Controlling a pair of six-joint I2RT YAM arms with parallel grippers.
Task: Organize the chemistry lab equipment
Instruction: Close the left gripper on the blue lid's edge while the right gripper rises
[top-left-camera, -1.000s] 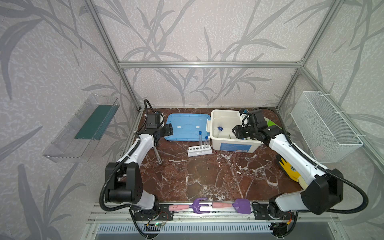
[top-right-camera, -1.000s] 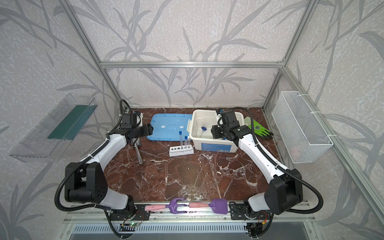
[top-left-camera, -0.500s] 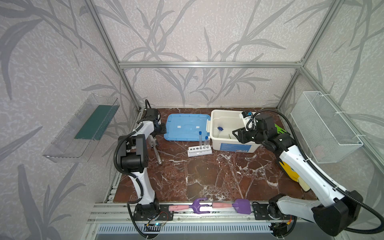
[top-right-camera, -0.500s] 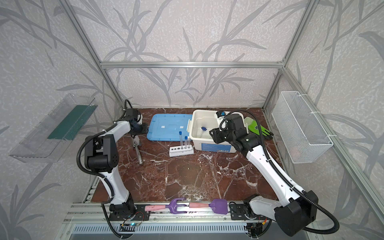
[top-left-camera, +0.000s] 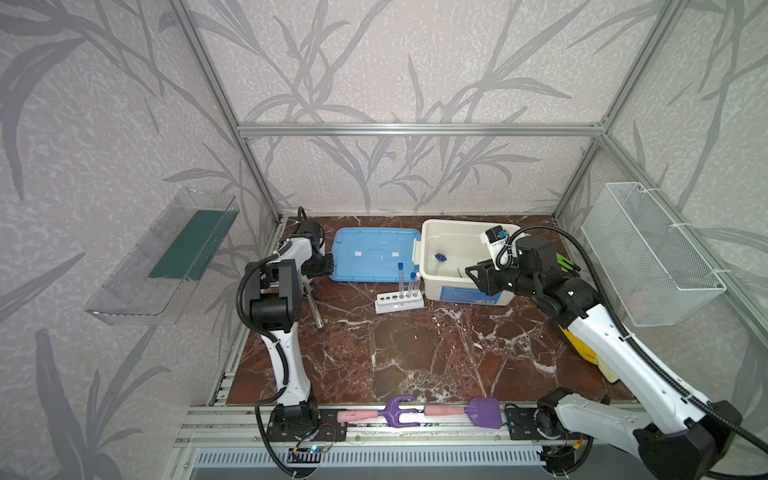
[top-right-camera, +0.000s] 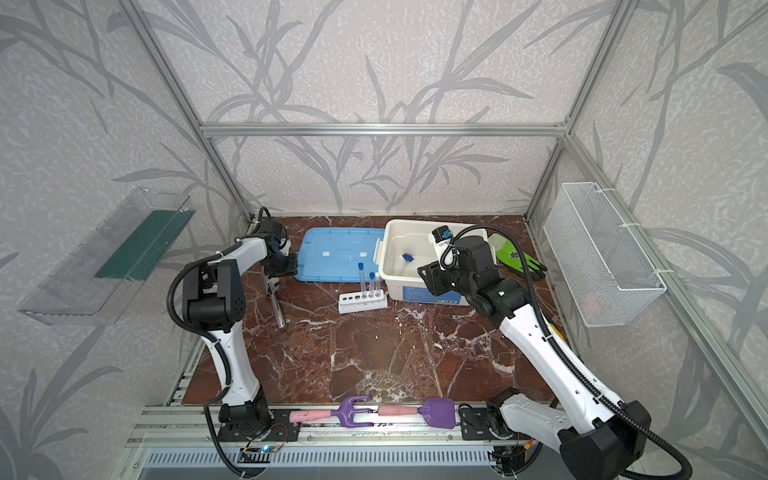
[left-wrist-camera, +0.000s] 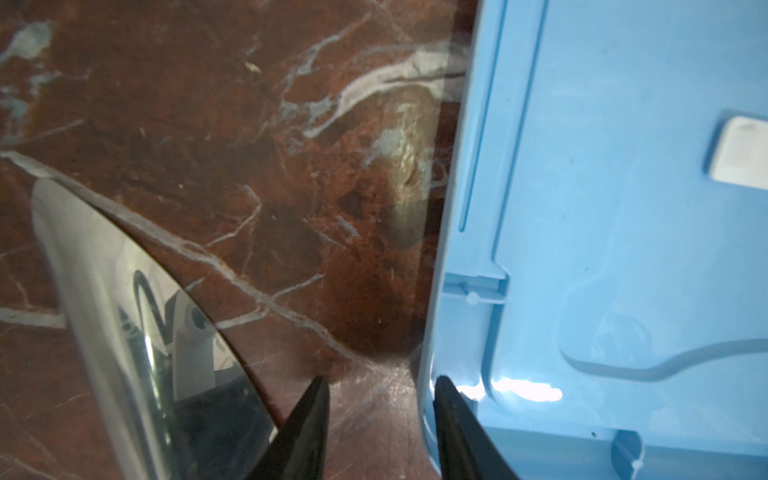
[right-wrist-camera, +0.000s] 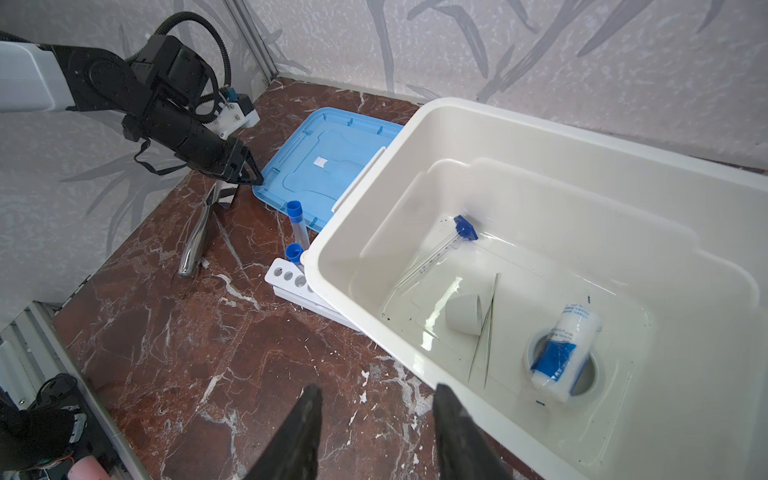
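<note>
In plain sight, rack (right-wrist-camera: 286, 275) beside bin (right-wrist-camera: 540, 195)

- Plenty of room mid-table: the marble table's (top-left-camera: 415, 353) middle and front lie bare.
- Along the back, the blue lid (top-left-camera: 374, 257) and white bin (top-left-camera: 430, 286) sit side by side, only a slit between them.
- The white six-hole rack (top-left-camera: 399, 302) stands just beside the bin's near left corner; its three upright test tubes (top-left-camera: 400, 280) bar a low pass there.
- A shiny metal tool (top-left-camera: 312, 305) lies left of the rack, an open strip between them.
- The left gripper (top-left-camera: 328, 266) crowds the lid's near left corner; the right gripper (top-left-camera: 473, 278) hangs by the bin's near rim.
- The bin's floor is cluttered: a lying tube (right-wrist-camera: 432, 257), small white cup (right-wrist-camera: 463, 313), tweezers (right-wrist-camera: 484, 332), white blue-labelled bottle (right-wrist-camera: 569, 336).
- Purple garden tools (top-left-camera: 399, 411) line the front rail.
</note>
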